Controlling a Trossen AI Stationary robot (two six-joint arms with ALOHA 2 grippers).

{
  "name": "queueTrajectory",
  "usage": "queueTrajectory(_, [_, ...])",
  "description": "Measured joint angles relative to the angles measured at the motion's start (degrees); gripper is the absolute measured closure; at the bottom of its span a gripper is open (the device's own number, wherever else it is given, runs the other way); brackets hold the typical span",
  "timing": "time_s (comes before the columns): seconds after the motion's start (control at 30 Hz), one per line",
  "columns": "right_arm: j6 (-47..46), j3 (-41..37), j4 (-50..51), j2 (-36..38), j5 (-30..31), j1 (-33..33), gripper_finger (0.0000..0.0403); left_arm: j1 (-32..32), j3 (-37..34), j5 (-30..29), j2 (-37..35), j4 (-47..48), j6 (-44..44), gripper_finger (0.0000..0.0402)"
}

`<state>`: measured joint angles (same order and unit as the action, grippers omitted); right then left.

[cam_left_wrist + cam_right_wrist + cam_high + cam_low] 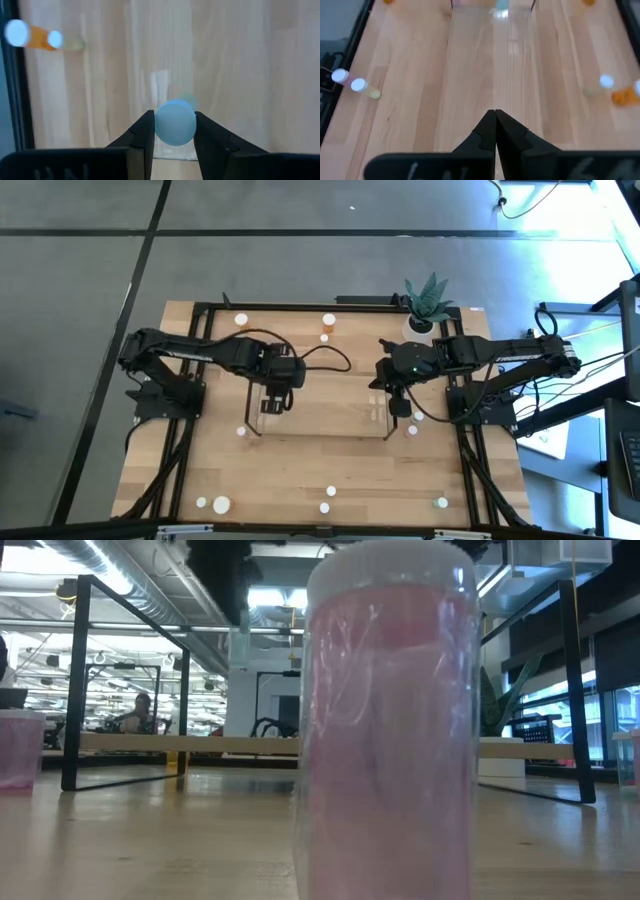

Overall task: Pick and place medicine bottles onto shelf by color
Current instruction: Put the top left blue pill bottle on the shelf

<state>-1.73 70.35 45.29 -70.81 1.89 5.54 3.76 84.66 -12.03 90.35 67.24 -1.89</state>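
Note:
The shelf [320,412], a clear acrylic rack with black frame ends, stands mid-table. My left gripper [272,402] is over its left end, shut on a small white-capped bottle [175,122] whose body is almost hidden under the cap. My right gripper [401,408] is over the shelf's right end, shut and empty [495,122]. Other bottles stand loose on the table: two at the far edge [241,320] [329,320], an orange one [325,337], one beside the shelf's left end [241,431] [411,429], two beside its right end, and several near the front edge [220,504]. A pinkish bottle [390,720] fills the low view. My left gripper pinches the bottle at its white cap [159,124] between the two fingers, one on each side. The fingers come from above, pointing down, and the bottle stands upright in them. I cannot tell whether its base is lifted clear or rests on the shelf.
A potted plant [427,302] stands at the table's far right corner. Black frame rails [200,360] run along the table's sides. Open wood lies between the shelf and the front-edge bottles [331,491]. A person [140,712] sits in the room beyond.

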Motion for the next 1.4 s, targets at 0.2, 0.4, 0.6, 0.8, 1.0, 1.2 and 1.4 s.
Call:
queueTrajectory(0.2, [5.0,-0.3,-5.9,0.0,0.0,0.0,0.0393,-2.9,-5.6,1.3,0.0,-3.1,-1.5,0.0303])
queueTrajectory(0.4, [5.3,-0.3,-7.0,-0.2,2.5,0.0,0.0393,-4.8,-10.2,1.5,0.0,-7.8,-1.5,0.0303])
queueTrajectory(0.6, [5.3,-0.3,-7.0,-0.2,6.0,0.0,0.0393,-5.7,-12.7,1.5,0.0,-9.4,-0.7,0.0303])
queueTrajectory(0.8, [5.1,-0.4,-7.0,-0.2,6.0,0.0,0.0393,-6.2,-13.5,1.5,0.0,-11.4,-0.1,0.0303])
queueTrajectory(1.0, [5.1,-0.4,-7.0,-0.2,6.0,0.0,0.0393,-6.2,-16.2,1.5,0.0,-13.2,0.7,0.0303])
queueTrajectory(1.2, [5.1,-0.4,-6.9,-0.2,6.0,0.0,0.0393,-6.2,-16.8,0.0,0.0,-14.0,1.7,0.0303])
queueTrajectory(1.4, [5.0,-0.4,-6.9,-0.2,6.0,0.0,0.0393,-6.8,-16.8,-1.3,0.0,-13.9,3.7,0.0303])
